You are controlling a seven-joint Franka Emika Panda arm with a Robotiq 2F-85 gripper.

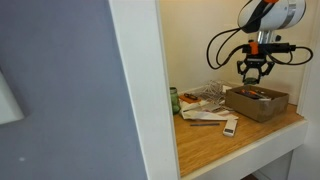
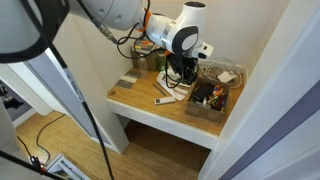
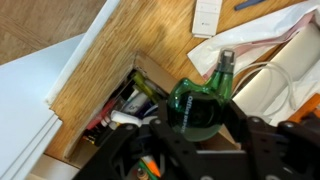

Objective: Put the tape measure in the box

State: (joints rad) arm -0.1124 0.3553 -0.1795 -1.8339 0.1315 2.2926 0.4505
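Observation:
In the wrist view my gripper [image 3: 198, 122] is shut on the tape measure, a green roundish thing with a narrow grey-tipped end pointing away. Below it lies the brown cardboard box [image 3: 150, 72], open-topped and holding pens and small items. In both exterior views the gripper [image 1: 255, 72] [image 2: 183, 72] hangs a little above the table, over the far left corner of the box [image 1: 262, 106] [image 2: 206, 108]. The tape measure can be made out between the fingers in the first exterior view; in the second the gripper mostly hides it.
A flat white remote [image 1: 231, 126] [image 2: 166, 100] [image 3: 207, 15] lies on the wooden tabletop [image 1: 250, 135]. A green can [image 1: 174, 100] stands by the wall. Papers and plastic bags [image 1: 205, 100] [image 3: 250, 50] lie behind the remote. Walls close in the table.

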